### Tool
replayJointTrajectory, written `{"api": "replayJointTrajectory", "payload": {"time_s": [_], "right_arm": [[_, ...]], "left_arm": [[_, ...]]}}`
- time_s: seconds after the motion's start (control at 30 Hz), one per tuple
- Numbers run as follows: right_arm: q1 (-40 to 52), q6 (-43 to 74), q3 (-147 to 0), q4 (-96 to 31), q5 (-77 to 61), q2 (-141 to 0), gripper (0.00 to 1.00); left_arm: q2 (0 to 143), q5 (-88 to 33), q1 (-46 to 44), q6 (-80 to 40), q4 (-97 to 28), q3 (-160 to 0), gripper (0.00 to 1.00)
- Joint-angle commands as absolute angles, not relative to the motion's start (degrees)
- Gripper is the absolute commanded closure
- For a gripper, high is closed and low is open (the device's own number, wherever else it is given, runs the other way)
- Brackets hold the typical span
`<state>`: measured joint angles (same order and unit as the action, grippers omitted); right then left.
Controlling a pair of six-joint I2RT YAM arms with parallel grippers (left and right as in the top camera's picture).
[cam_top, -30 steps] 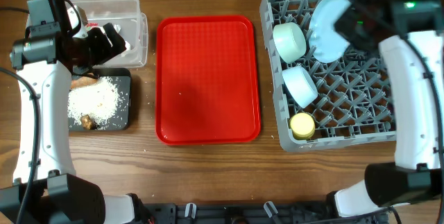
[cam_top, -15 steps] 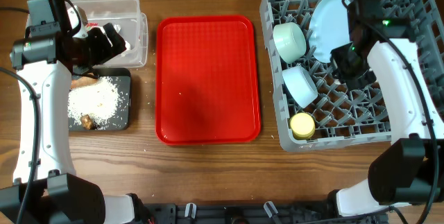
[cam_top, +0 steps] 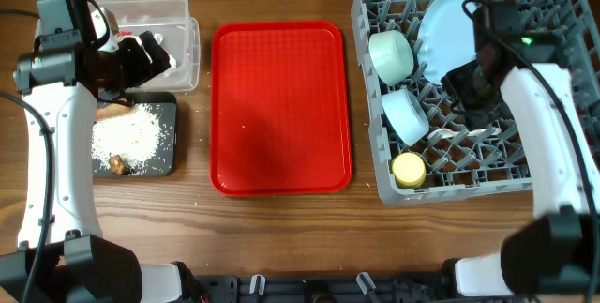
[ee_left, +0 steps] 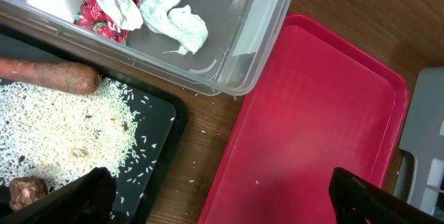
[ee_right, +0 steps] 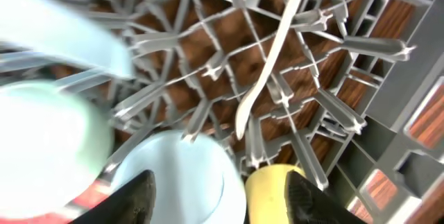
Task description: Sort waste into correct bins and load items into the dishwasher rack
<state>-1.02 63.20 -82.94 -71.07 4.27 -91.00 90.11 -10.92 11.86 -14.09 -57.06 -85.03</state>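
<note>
Wooden table (cam_top: 281,237) is bearing the dishwasher rack (cam_top: 450,193), pegs cradling the white plastic spoon (ee_right: 277,50); right gripper (ee_right: 223,196) and left gripper (ee_left: 225,196) are gaping empty.

Overhead camera: looks straight down on the whole tabletop (cam_top: 281,219), red serving tray (cam_top: 281,106) central. Left wrist camera: close, angled down, left of that tray; shares its edge, clear tub (ee_left: 239,23) and black tray (ee_left: 163,130) with overhead. Right wrist camera: close, right of the tray, looking into the dishwasher rack (ee_right: 388,141); shares white spoon (ee_right: 277,44) and yellow cup (ee_right: 274,193).
</note>
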Motion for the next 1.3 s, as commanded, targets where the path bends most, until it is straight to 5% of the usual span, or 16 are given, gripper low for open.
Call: {"api": "replayJointTrajectory", "payload": {"time_s": [0.0, 0.27, 0.47, 0.7, 1.07, 1.27], "right_arm": [[-0.9, 58.3, -83.7, -71.1, 3.5, -82.1, 0.0], [-0.4, 45.3, -83.7, -58.2, -12.6, -72.0, 0.0], [12.7, 25.2, -83.7, -46.9, -21.3, -72.3, 0.0], [26.4, 16.8, -83.7, -57.8, -13.7, -72.5, 0.0], [25.8, 11.4, -83.7, -61.0, 0.1, -72.7, 0.0], [17.1, 3.6, -83.1, -57.2, -5.2, -72.1, 0.0]], "left_arm": [[90.0, -10.8, 12.1, -13.8, -57.1, -85.6, 0.0], [90.0, -10.8, 12.1, -13.8, -57.1, -85.6, 0.0], [90.0, -10.8, 12.1, -13.8, -57.1, -85.6, 0.0], [90.0, -10.8, 12.1, -13.8, -57.1, -85.6, 0.0], [90.0, -10.8, 12.1, -13.8, -57.1, -85.6, 0.0], [90.0, -10.8, 12.1, -13.8, -57.1, -85.6, 0.0]]}}
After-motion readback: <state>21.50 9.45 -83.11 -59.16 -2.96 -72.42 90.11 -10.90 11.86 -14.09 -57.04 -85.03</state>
